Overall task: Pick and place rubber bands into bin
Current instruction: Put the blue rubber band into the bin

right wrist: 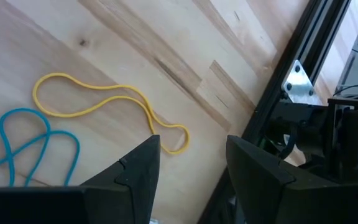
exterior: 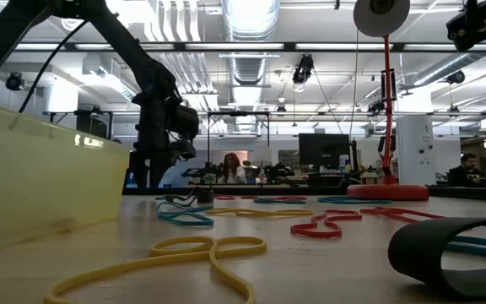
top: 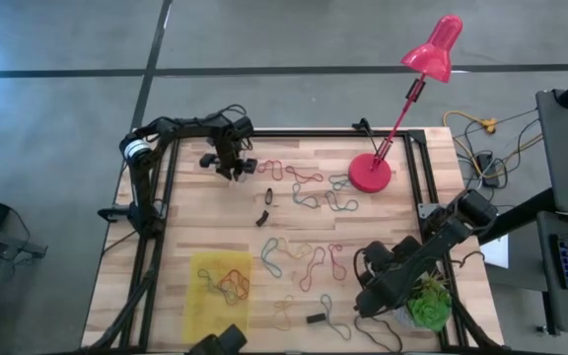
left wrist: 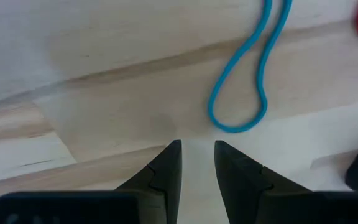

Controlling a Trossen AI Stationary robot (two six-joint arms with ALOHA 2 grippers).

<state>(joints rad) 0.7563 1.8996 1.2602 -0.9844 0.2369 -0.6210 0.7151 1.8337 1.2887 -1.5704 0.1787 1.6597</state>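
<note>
Rubber bands (top: 304,258) in red, green, yellow and blue lie flat and scattered on the wooden table; a few (top: 231,283) lie inside the yellow bin (top: 205,306) at the near left. My left gripper (top: 231,168) hovers at the far left, pointing down, open by a narrow gap with nothing in it (left wrist: 197,149); a blue band (left wrist: 247,81) lies just beyond its tips. My right gripper (top: 368,274) hangs open and empty at the near right (right wrist: 191,149), above the end of a yellow band (right wrist: 104,99), with a blue band (right wrist: 30,143) beside it.
A pink desk lamp (top: 371,174) stands at the far right and a potted green plant (top: 430,308) at the near right corner. Small dark blocks (top: 262,217) (top: 316,318) lie among the bands. A black frame rail (right wrist: 291,68) runs close to my right gripper.
</note>
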